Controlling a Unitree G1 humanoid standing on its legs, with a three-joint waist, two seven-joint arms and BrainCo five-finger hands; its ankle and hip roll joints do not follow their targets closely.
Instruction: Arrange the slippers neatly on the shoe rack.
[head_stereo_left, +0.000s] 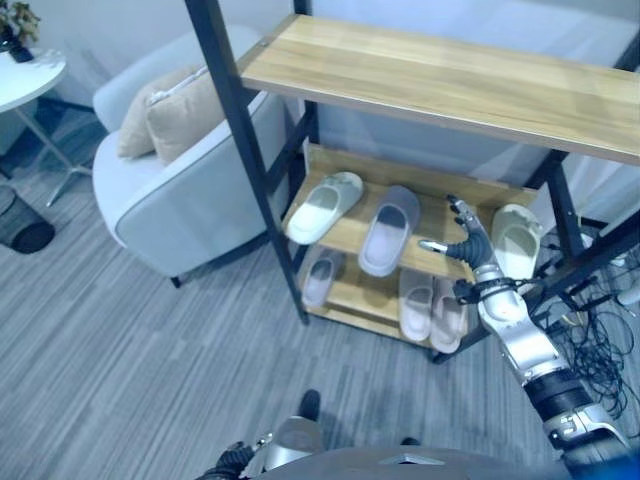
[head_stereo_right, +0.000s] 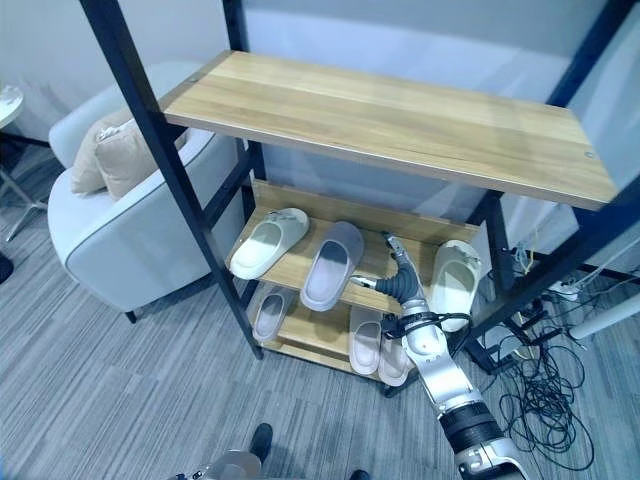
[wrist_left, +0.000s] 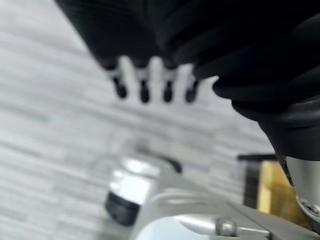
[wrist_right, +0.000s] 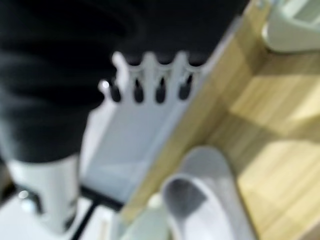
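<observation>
The shoe rack (head_stereo_left: 440, 85) has a bare wooden top shelf. On its middle shelf (head_stereo_left: 437, 215) lie a pale green slipper (head_stereo_left: 325, 205), a grey slipper (head_stereo_left: 390, 230) and, far right, a second pale green slipper (head_stereo_left: 517, 240). The bottom shelf holds a lilac slipper (head_stereo_left: 322, 277) and a pinkish pair (head_stereo_left: 430, 308). My right hand (head_stereo_left: 468, 240) hovers open over the middle shelf, between the grey slipper (wrist_right: 200, 200) and the right green one, holding nothing; its fingers (wrist_right: 150, 82) are straight. My left hand (head_stereo_left: 232, 462) hangs low over the floor, its fingers (wrist_left: 145, 85) straight and empty.
A pale armchair (head_stereo_left: 170, 190) with two beige cushions stands just left of the rack. Further left are a round white table (head_stereo_left: 25, 75) and a dark basket (head_stereo_left: 20, 225). A tangle of cables (head_stereo_left: 600, 320) lies on the floor at the rack's right.
</observation>
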